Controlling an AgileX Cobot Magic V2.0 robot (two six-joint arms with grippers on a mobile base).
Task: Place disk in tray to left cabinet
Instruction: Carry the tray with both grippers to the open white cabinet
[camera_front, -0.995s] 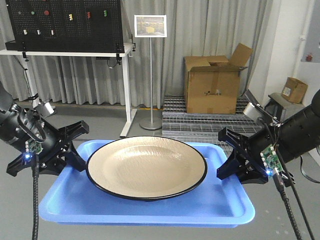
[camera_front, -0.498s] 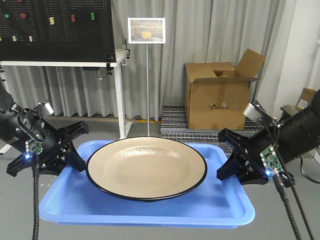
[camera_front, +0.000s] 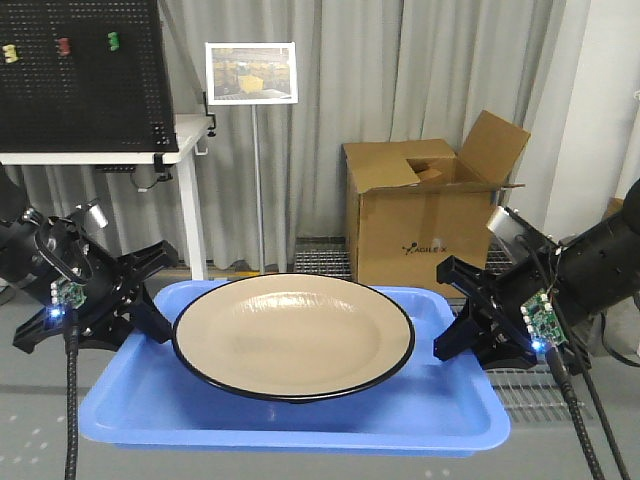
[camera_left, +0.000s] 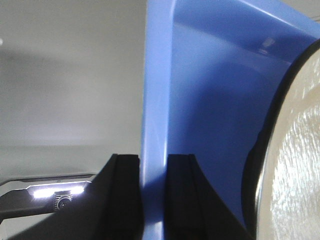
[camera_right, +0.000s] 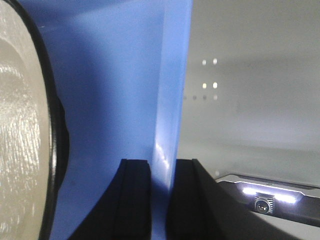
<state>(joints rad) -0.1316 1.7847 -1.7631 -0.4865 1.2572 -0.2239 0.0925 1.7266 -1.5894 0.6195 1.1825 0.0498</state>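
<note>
Your left hand (camera_front: 150, 292) and right hand (camera_front: 457, 305) each clamp an end rim of the blue tray (camera_front: 300, 418), carrying it level above the grey floor. The disk (camera_front: 293, 332) sits centred in the tray, with an open cardboard box (camera_front: 425, 215) far behind, right.

Left hand (camera_front: 153, 290), right hand (camera_front: 452, 306): matte black, angular fingers (camera_front: 155, 258). Green circuit boards (camera_front: 66, 293) with blue lights (camera_front: 52, 313) are mounted at wrists; ribbed black cables (camera_front: 71, 400) are attached.
</note>
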